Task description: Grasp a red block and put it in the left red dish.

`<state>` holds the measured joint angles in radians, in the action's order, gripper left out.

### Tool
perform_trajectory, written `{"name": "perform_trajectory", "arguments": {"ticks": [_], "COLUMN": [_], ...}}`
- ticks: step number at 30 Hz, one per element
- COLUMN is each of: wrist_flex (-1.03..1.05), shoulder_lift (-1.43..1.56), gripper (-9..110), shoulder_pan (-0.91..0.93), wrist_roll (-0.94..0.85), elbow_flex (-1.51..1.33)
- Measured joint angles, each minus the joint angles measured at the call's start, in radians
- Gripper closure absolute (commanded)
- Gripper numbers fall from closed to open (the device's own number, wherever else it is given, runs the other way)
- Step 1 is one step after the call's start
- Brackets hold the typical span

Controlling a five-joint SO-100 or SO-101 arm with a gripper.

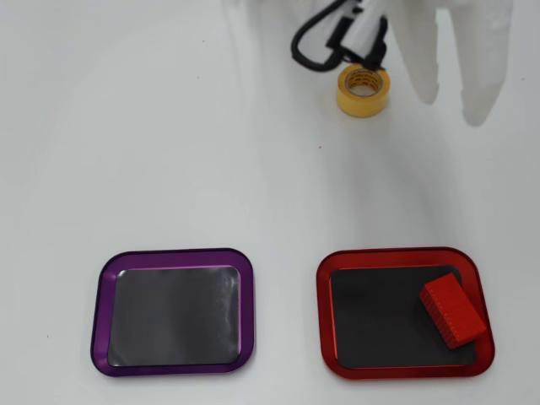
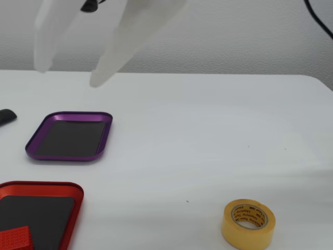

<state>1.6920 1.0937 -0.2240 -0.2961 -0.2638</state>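
The red block (image 1: 454, 312) lies inside the red dish (image 1: 325, 314), at its right end, tilted against the rim. In the fixed view the block (image 2: 14, 239) shows at the bottom left corner, in the red dish (image 2: 52, 185). My gripper (image 1: 453, 99) is white, with its two fingers spread apart and nothing between them. It hangs at the top right of the overhead view, far from the dish. In the fixed view the gripper (image 2: 70, 75) is raised above the table at the upper left.
A purple-rimmed tray (image 1: 99, 312) with a dark floor sits beside the red dish and also shows in the fixed view (image 2: 70, 114). A yellow tape roll (image 1: 364, 91) stands near the arm's base, seen too in the fixed view (image 2: 248, 224). A black cable (image 1: 312, 42) loops there.
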Motion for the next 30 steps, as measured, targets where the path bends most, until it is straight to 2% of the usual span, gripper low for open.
{"name": "perform_trajectory", "arguments": {"ticks": [3, 9, 15, 20, 30], "wrist_flex": [0.009, 0.009, -0.043, -0.183, -0.626], "shoulder_lift": [0.103, 0.396, 0.753, 1.035, 1.411], "gripper": [88, 88, 88, 88, 88], "shoulder_pan": [0.021, 0.044, 0.187, 0.27, 0.276], "wrist_roll": [0.023, 0.037, 0.04, 0.04, 0.091], "elbow_flex": [-0.115, -0.551, -1.045, -1.447, -2.151]}}
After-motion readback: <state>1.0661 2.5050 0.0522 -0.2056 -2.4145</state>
